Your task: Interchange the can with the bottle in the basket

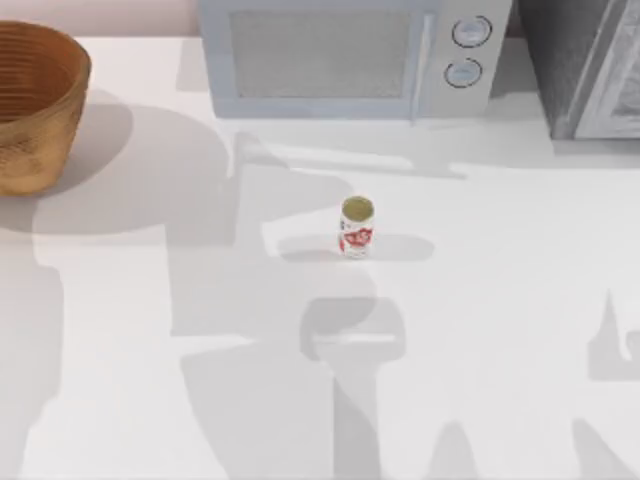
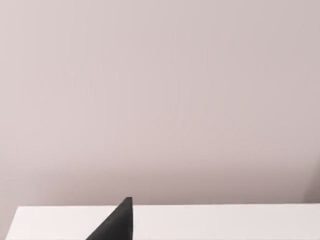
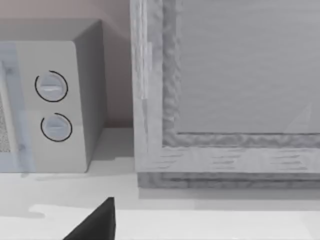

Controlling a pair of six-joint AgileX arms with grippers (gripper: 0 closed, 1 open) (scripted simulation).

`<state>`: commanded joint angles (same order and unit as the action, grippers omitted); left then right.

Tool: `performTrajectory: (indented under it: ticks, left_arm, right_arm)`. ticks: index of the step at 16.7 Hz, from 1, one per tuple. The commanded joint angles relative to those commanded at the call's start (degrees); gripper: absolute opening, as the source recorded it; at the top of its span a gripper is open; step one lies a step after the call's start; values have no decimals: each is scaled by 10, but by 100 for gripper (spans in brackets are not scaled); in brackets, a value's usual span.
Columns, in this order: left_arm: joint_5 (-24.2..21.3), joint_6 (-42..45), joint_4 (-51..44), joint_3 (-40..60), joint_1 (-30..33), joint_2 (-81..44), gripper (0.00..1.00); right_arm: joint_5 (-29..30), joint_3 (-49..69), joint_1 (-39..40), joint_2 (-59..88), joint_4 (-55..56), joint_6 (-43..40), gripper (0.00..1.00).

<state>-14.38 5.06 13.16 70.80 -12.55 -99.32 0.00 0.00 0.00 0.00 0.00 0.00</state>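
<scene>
Basket (image 1: 35, 105): running off the top view's left edge. Microwave (image 1: 350, 55): its top getting cropped. Grey cabinet (image 1: 590, 65): partly showing. Left gripper's fingertip (image 2: 117, 222): only a tip showing.

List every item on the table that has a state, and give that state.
can: upright, alone mid-table, not held
basket: upright at the table's far left, inside hidden
microwave: door shut, at the back
grey cabinet: back right, door looks shut
</scene>
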Motion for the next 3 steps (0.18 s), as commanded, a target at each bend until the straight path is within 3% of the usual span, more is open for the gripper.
performTrajectory:
  ticks: [3]
  left_arm:
    - [0, 0, 0, 0, 0, 0, 100]
  right_arm:
    - [0, 0, 0, 0, 0, 0, 100]
